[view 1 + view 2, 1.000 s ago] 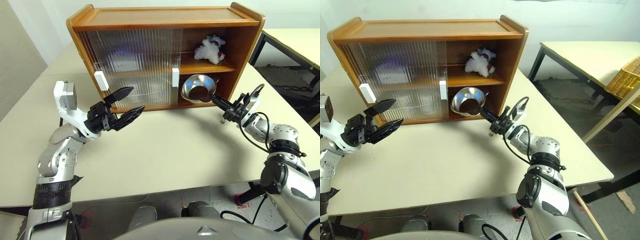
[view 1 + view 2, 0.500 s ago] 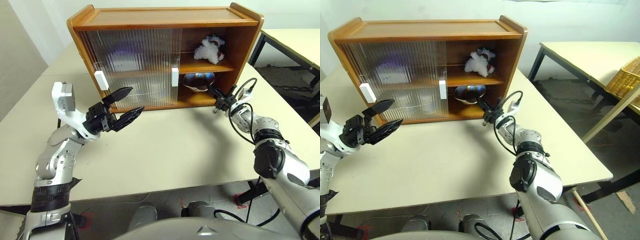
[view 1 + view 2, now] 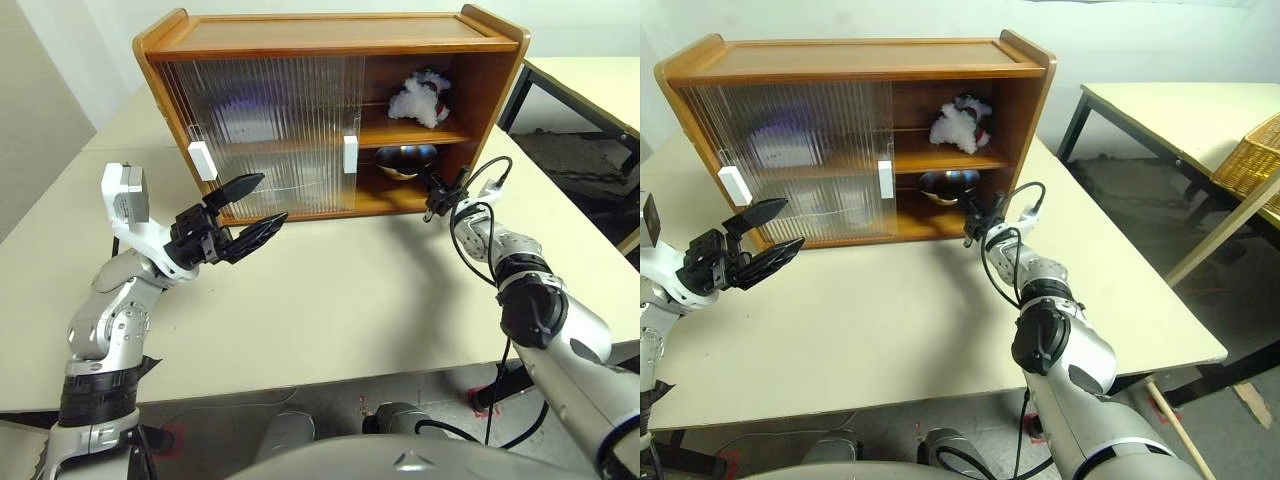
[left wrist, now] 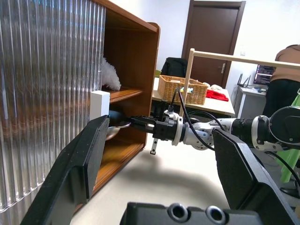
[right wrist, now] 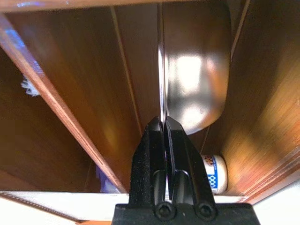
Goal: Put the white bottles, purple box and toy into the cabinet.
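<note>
Since earlier, right end effector (image 3: pixel 428 184) carried steel bowl (image 3: pixel 405 160) into cabinet (image 3: pixel 330 60), pinching its rim, bowl now level.

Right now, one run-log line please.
right gripper: shut on steel bowl rim | bowl: inside cabinet lower shelf | left gripper: open, empty

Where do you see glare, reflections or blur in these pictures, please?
Right wrist view: bright patches of glare on the steel bowl, whose rim the right gripper pinches. Left eye view: the cabinet's ribbed doors blur what is behind them to a purple smudge. Left wrist view: the near fingers of the open left gripper look soft, the background sharper.
</note>
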